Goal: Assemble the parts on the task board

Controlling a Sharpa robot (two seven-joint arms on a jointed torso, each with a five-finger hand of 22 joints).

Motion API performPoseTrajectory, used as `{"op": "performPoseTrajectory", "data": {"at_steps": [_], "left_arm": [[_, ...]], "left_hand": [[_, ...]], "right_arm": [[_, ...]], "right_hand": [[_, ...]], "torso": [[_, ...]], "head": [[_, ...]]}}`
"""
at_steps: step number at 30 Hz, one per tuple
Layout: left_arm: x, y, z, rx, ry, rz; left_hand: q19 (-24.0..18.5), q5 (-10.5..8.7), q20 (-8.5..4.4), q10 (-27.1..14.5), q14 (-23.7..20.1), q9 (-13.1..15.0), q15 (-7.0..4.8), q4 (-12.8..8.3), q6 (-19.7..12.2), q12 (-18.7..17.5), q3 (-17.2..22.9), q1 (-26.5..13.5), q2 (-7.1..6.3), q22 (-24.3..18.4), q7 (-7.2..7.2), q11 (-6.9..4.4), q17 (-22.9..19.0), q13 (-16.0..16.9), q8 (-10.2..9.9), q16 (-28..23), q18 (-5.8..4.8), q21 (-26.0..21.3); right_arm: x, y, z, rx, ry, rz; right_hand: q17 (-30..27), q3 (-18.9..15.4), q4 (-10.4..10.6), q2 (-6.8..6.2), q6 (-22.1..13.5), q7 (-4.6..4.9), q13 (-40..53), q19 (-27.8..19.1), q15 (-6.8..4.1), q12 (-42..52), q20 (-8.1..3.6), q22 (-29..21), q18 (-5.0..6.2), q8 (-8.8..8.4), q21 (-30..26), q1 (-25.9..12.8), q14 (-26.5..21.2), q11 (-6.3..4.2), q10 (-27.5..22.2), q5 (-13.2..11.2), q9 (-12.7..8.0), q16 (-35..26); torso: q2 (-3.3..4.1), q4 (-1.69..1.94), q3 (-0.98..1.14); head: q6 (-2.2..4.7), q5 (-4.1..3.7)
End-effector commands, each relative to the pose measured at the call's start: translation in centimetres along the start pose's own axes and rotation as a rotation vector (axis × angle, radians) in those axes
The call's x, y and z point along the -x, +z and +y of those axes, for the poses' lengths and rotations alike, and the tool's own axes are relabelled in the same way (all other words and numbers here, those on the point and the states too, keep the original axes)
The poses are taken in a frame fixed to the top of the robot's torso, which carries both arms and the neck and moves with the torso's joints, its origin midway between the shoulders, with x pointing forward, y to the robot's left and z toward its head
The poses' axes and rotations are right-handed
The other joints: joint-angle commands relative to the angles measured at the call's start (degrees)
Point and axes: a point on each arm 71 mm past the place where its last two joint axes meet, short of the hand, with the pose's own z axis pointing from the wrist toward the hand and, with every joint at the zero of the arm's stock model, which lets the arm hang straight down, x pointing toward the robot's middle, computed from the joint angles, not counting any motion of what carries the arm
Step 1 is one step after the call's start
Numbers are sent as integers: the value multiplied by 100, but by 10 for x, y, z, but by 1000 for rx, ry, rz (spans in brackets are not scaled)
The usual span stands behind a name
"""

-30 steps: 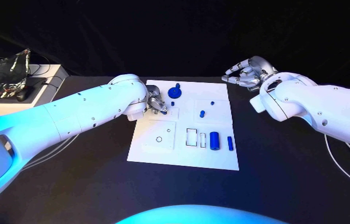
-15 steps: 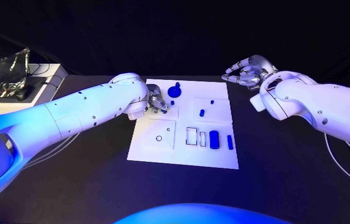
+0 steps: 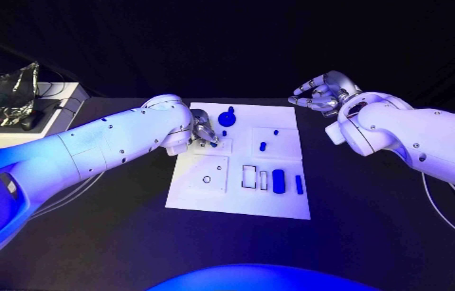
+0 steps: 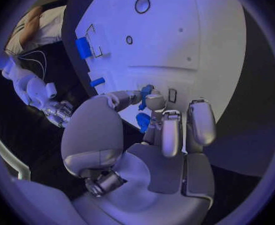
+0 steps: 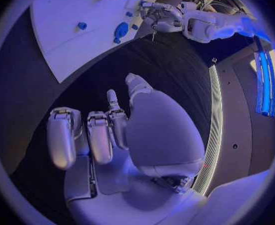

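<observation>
Head view: the left hand (image 3: 203,133) is down on the white task board (image 3: 285,202) at its far-left corner region, fingers bunched by a small blue part (image 3: 223,133). The right hand (image 3: 321,95) hovers off the board's far right corner over the bench (image 3: 114,238), fingers curled in, holding nothing.

Left wrist view: fingertips (image 4: 151,101) pinch a small blue part (image 4: 145,91) against the board.

Right wrist view: the right hand (image 5: 106,135) sits curled, nothing in it, above the dark bench.

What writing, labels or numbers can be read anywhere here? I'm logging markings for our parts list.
None can be read.
The task board carries only outlined recesses and blue parts, no print.
The white box at the table's far left corner shows no legible text.
</observation>
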Motion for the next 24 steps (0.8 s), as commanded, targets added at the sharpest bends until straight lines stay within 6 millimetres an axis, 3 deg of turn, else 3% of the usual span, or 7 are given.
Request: {"op": "performPoseTrajectory", "data": {"at_steps": [1,8,24], "left_arm": [[-6,1,-1,-3,5,37],[-6,2,0,1,8,29],[-4,2,1,5,18,0]], "left_hand": [[29,-22,-3,-12,509,1,-28,-448,245,-35,421,-34,-11,7,-210,-42,1207,-5,-30,16,-80,-7],[42,166,-29,-13,511,96,-39,-650,231,-81,630,226,80,11,-177,-37,1212,-59,-93,17,-82,-7],[96,330,-23,69,523,180,-27,-763,309,19,711,301,97,87,-154,-26,1253,77,-79,36,-96,34]], "right_arm": [[-1,0,1,14,-7,8],[0,0,1,14,-7,8],[0,0,1,13,-7,8]], "right_hand": [[1002,38,8,5,-53,-7,730,273,-47,-26,-38,982,108,34,-20,-72,477,-17,-38,20,8,-29],[1002,38,8,5,-53,-7,730,273,-47,-26,-38,982,108,34,-20,-72,477,-17,-38,20,8,-29],[995,43,9,8,-59,-7,727,269,-47,-29,-38,976,110,40,-30,-82,475,-17,-40,24,12,-31]], "torso": [[1,1,0],[0,3,-1],[4,-1,-2]], "head": [[1,1],[4,5],[-14,2]]}}
